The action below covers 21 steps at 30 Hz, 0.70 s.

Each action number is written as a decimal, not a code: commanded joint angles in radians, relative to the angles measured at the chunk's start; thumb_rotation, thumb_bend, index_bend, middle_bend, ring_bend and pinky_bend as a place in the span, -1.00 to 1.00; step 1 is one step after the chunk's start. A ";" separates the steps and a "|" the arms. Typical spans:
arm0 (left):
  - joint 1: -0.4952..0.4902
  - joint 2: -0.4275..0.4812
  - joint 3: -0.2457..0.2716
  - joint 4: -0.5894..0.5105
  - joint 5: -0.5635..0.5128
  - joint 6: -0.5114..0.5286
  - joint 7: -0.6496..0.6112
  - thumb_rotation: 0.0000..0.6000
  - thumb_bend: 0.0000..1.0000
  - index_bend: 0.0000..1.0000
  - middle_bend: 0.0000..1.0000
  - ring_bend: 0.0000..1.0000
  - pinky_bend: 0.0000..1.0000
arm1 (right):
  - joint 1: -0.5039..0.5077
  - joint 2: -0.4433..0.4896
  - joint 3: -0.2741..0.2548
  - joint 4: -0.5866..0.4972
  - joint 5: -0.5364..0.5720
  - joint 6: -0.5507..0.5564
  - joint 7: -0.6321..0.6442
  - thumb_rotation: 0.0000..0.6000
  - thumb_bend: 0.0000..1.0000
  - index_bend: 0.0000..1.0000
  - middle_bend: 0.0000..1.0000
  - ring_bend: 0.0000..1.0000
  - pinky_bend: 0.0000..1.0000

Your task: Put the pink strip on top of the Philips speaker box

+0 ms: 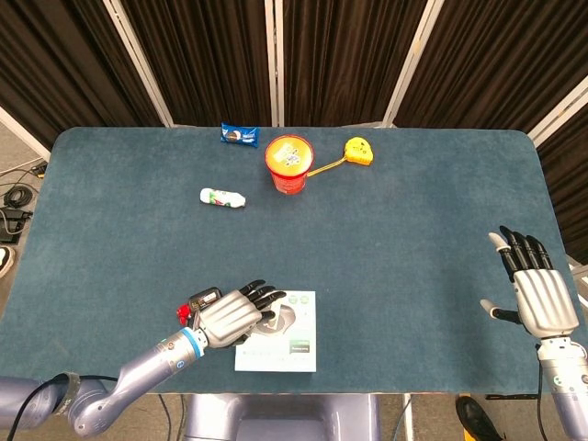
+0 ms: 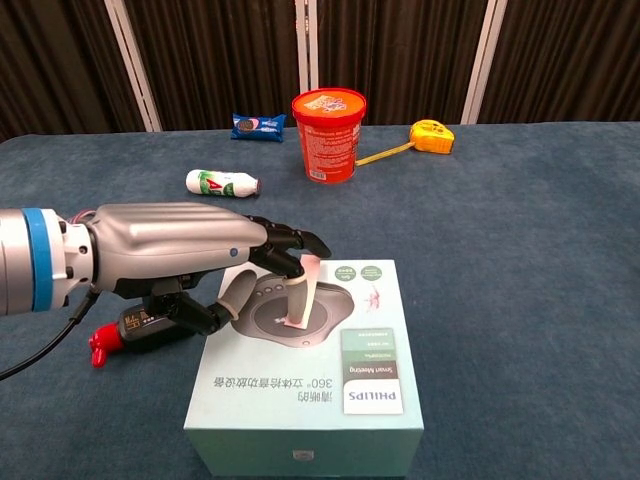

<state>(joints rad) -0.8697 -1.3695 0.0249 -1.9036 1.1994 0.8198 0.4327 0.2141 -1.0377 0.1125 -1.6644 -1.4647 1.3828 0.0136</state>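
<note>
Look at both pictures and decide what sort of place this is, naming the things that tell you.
Probably a robot test lab or staged recording space, not a home. A blue-covered table stands before dark curtains, loose cables lie on the floor at the left, and unrelated items like a red tub are set out.

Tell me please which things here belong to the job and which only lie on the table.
Belong to the job:
pink strip, touched by the left hand
Philips speaker box

Only lying about:
red tub
yellow tape measure
small white bottle
blue snack packet
black-and-red bottle
</note>
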 commanded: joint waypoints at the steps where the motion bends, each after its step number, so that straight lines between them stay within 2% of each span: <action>1: 0.000 -0.001 -0.001 0.001 0.001 0.002 0.000 1.00 1.00 -0.31 -1.00 -1.00 -1.00 | 0.000 0.000 0.000 0.000 0.000 0.000 0.000 1.00 -0.93 -1.00 -1.00 -1.00 -1.00; 7: 0.005 0.009 -0.019 -0.011 0.016 0.027 -0.006 1.00 1.00 -0.31 -1.00 -1.00 -1.00 | 0.000 0.000 0.000 0.000 0.001 -0.001 0.000 1.00 -0.93 -1.00 -1.00 -1.00 -1.00; 9: 0.014 0.033 -0.047 -0.030 0.026 0.066 -0.025 1.00 1.00 -0.31 -1.00 -1.00 -1.00 | 0.000 -0.001 0.000 0.000 0.000 -0.002 0.001 1.00 -0.93 -1.00 -1.00 -1.00 -1.00; 15: 0.046 0.108 -0.085 -0.041 0.043 0.150 -0.039 1.00 0.99 -0.34 -1.00 -1.00 -1.00 | 0.002 -0.003 -0.003 -0.002 -0.008 -0.005 -0.002 1.00 -0.93 -1.00 -1.00 -1.00 -1.00; 17: 0.063 0.134 -0.092 -0.044 0.040 0.181 -0.039 1.00 0.87 -0.45 -1.00 -1.00 -1.00 | 0.002 -0.004 -0.004 -0.002 -0.008 -0.005 -0.003 1.00 -0.93 -1.00 -1.00 -1.00 -1.00; 18: 0.071 0.142 -0.095 -0.043 0.035 0.196 -0.035 1.00 0.61 -0.61 -1.00 -1.00 -1.00 | 0.002 -0.004 -0.004 -0.002 -0.008 -0.005 -0.003 1.00 -0.93 -1.00 -1.00 -1.00 -1.00; 19: 0.085 0.154 -0.098 -0.043 0.025 0.224 -0.023 1.00 0.20 -0.78 -1.00 -1.00 -1.00 | 0.002 -0.004 -0.005 -0.002 -0.008 -0.006 -0.003 1.00 -0.93 -1.00 -1.00 -1.00 -1.00; 20: 0.101 0.163 -0.102 -0.044 0.010 0.259 -0.003 1.00 -0.14 -0.89 -1.00 -1.00 -1.00 | 0.003 -0.005 -0.005 -0.002 -0.007 -0.007 -0.003 1.00 -0.93 -1.00 -1.00 -1.00 -1.00; 21: 0.120 0.169 -0.105 -0.046 -0.007 0.299 0.024 1.00 -0.59 -0.99 -1.00 -1.00 -1.00 | 0.003 -0.006 -0.005 -0.001 -0.007 -0.009 -0.004 1.00 -0.93 -1.00 -1.00 -1.00 -1.00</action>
<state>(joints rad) -0.7877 -1.2233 -0.0681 -1.9457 1.2225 1.0520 0.4156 0.2169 -1.0430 0.1076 -1.6654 -1.4716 1.3745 0.0099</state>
